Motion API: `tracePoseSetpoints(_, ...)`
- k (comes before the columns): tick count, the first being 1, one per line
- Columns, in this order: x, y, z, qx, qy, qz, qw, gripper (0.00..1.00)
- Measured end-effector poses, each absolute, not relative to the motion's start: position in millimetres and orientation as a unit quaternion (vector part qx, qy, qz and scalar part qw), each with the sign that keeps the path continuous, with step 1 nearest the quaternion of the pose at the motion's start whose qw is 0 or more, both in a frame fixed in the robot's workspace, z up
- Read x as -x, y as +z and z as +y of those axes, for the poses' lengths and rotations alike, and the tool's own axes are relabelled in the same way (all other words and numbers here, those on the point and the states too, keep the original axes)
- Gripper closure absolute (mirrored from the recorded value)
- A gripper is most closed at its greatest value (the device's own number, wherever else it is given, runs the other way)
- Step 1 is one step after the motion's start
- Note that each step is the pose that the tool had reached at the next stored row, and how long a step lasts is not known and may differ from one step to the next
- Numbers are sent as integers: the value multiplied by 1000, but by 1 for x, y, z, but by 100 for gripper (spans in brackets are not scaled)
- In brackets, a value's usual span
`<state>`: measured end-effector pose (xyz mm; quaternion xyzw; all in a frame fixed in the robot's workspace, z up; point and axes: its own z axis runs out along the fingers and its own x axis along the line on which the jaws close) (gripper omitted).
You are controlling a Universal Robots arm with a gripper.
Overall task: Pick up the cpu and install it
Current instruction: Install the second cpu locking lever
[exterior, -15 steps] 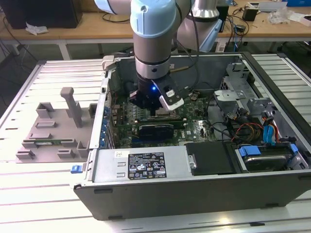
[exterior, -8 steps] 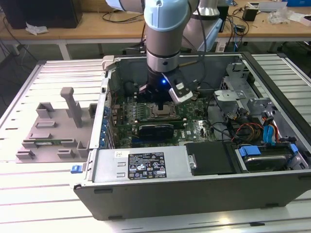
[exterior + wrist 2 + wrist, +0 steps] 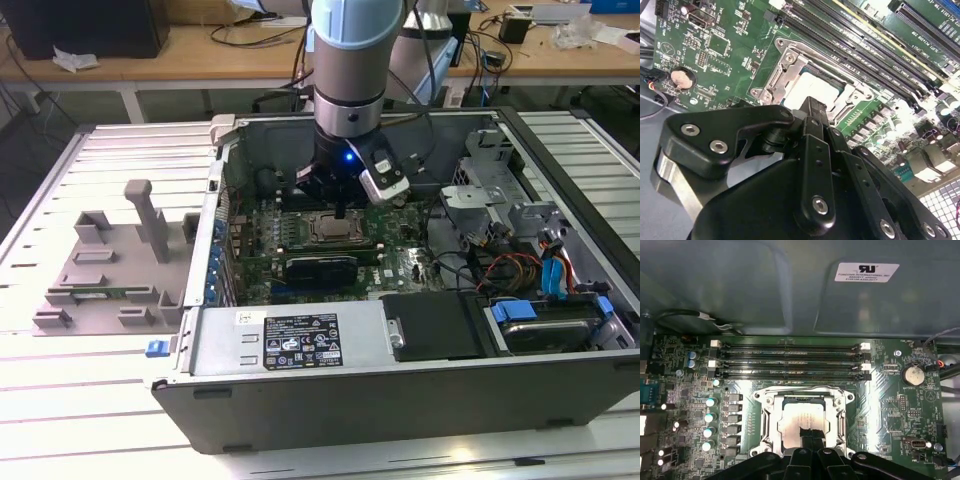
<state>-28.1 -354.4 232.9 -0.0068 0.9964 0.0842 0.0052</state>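
Observation:
The cpu (image 3: 335, 229) lies flat inside the metal-framed socket (image 3: 312, 240) on the green motherboard of the open computer case. Its shiny silver top shows in both wrist views (image 3: 810, 89) (image 3: 799, 417). My gripper (image 3: 343, 209) hangs straight over the cpu, with its black fingers pressed together and nothing between them. The fingertips (image 3: 815, 106) (image 3: 810, 434) reach the near part of the chip's top; I cannot tell whether they touch it.
Memory slots (image 3: 790, 360) run beside the socket, and a coin battery (image 3: 914, 375) sits on the board. The case walls (image 3: 300, 390) ring the board. Drive bays and cables (image 3: 520, 270) fill the exterior view's right. A grey fixture plate (image 3: 110, 270) lies outside the case on the exterior view's left.

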Motion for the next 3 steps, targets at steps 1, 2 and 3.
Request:
tracePoseSetpoints(1,28,233,-354,7,84,996,5,89)
tracePoseSetpoints(2,28,233,-354,7,84,996,5,89)
tracePoseSetpoints(3,28,233,-354,7,84,996,5,89)
